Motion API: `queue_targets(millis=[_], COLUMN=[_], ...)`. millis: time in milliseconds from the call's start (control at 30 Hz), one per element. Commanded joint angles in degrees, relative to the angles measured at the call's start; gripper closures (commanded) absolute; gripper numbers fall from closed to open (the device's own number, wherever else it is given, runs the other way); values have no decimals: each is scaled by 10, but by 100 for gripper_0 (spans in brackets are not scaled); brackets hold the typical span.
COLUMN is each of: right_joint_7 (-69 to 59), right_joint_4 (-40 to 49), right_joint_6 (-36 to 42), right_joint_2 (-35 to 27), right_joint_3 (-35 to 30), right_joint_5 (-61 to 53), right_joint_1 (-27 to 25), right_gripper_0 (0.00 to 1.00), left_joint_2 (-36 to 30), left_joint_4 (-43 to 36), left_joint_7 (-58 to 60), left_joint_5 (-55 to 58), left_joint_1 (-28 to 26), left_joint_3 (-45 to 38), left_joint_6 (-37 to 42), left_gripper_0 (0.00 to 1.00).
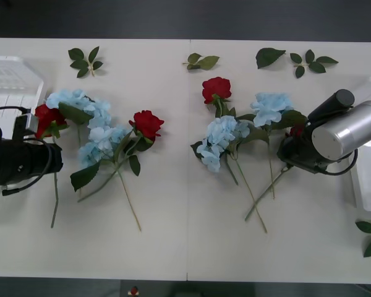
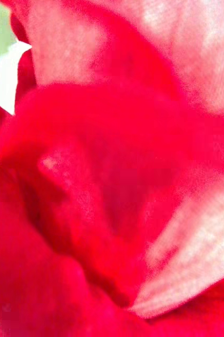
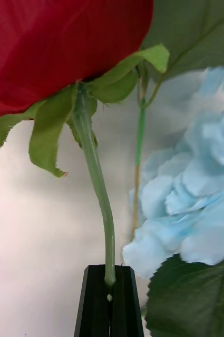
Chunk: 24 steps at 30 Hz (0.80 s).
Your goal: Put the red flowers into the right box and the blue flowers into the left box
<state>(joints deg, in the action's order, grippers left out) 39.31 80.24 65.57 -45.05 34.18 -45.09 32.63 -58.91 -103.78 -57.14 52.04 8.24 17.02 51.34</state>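
Two arms at work: my left gripper (image 3: 109,297) has its black fingers pressed together on the thin green stem of a deep-red fabric rose (image 1: 47,118), just below the bloom.
Where: beside the shallow white plastic left box (image 1: 9,77).
Handling: light, floppy; stem slips, so hold near the bloom.
Right gripper (image 1: 295,150): against another red rose (image 2: 112,200); fingers cannot tell.

Bare table (image 1: 173,247) lies open along the near edge, while blue flowers (image 1: 99,133) and red flowers (image 1: 147,124) crowd the middle.
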Motion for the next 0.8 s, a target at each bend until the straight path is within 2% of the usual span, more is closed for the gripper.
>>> queue_targets(millis=[33,267,400,600,800], right_joint_7=[59,218,283,351,414], right_joint_4=[47,67,67,52,-20], right_joint_6=[0,6,8,-33,-84], right_joint_2=[-64,-160,-197,-232,-232], right_joint_3=[-7,-8,-8,-8,-4], right_joint_5=[23,24,27,19,25], right_joint_1=[17,19,26,29,29], right_gripper_0=[100,100,100,100,100], left_joint_2=[-13,6,29,42,42], left_joint_4=[-64,-122,-141,-143,-142], left_joint_7=[-77,-153,-183,-258,-362], left_joint_5=[51,157,221,348,452], left_joint_1=[-55,-105,-112,-106,-78], left_joint_3=[-113,-251,-295,-294,-219], left_joint_6=[54,151,170,112,10], left_gripper_0=[100,100,100,100,100])
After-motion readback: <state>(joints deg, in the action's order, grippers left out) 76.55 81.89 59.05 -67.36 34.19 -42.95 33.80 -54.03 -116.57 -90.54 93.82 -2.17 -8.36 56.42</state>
